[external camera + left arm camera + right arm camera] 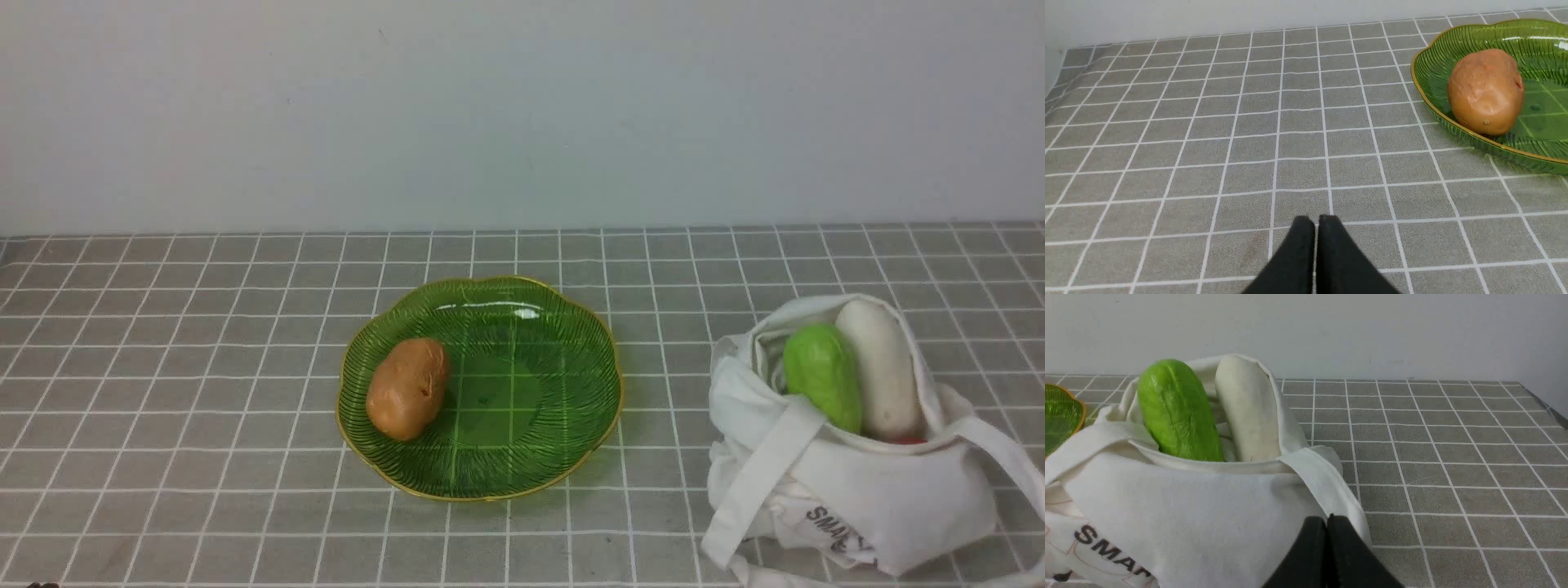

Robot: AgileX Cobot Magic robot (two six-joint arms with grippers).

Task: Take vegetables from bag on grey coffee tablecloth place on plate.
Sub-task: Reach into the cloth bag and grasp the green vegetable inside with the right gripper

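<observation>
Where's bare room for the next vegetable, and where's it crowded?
On the plate, the centre and right side beyond the potato are bare; so is the tablecloth left of it. Crowded: the bag mouth, green vegetable and radish side by side.

The left tool (1316, 222) and right tool (1327, 522) each show two matte black, tapering fingers (1296, 253) with rounded tips.

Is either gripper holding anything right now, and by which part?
Nothing is held. The left gripper and the right gripper are both shut on nothing.
</observation>
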